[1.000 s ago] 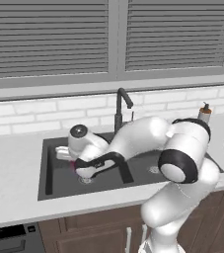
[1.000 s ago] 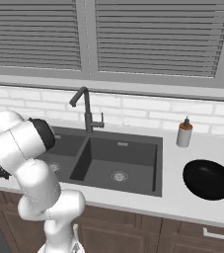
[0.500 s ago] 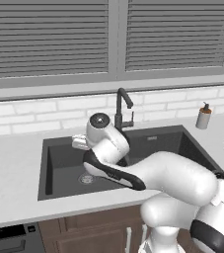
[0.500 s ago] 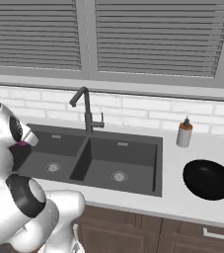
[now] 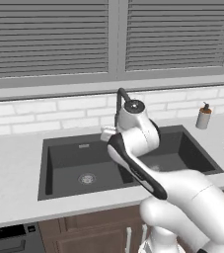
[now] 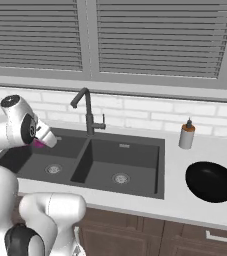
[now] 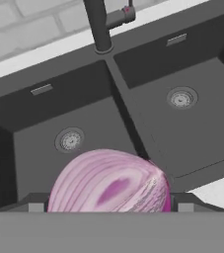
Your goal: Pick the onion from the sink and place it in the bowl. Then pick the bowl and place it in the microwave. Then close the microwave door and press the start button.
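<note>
Onion: clamped between the gripper fingers and held above the left basin of the sink; bowl unfilled on the counter at right; placing, microwave loading, door closing and start press outstanding.

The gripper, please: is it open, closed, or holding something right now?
Gripper: closed on the onion, lifted above the sink.

We see the dark charcoal double-basin sink mid-frame, a round metal drain in its left basin. Our white arm crosses the divider. A small soap bottle stands at upper right.
</note>
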